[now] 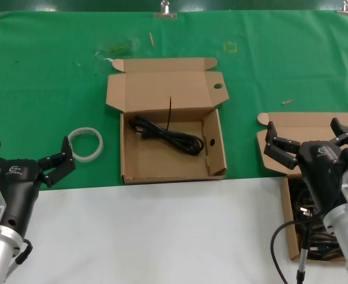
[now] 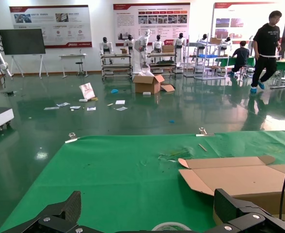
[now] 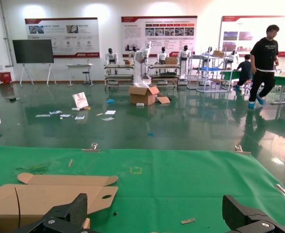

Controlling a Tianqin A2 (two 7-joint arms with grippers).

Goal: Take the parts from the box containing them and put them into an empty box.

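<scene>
The brown box with the holed tab (image 1: pixel 162 157) lies open at mid-table, lid back, and holds one black power cord (image 1: pixel 168 135). Its lid also shows in the left wrist view (image 2: pixel 239 177) and the right wrist view (image 3: pixel 50 196). A second brown box (image 1: pixel 304 124) sits at the right edge, with more black cords (image 1: pixel 323 239) partly hidden under my right arm. My right gripper (image 1: pixel 310 139) hovers open over that box, with nothing between its jaws (image 3: pixel 157 216). At the lower left, my left gripper (image 1: pixel 29 152) is open and empty (image 2: pixel 150 213).
A white tape ring (image 1: pixel 85 144) lies on the green cloth left of the middle box, just ahead of my left gripper (image 2: pixel 170 226). Small scraps (image 1: pixel 287 102) dot the cloth. Bare white tabletop (image 1: pixel 162 231) fills the near side.
</scene>
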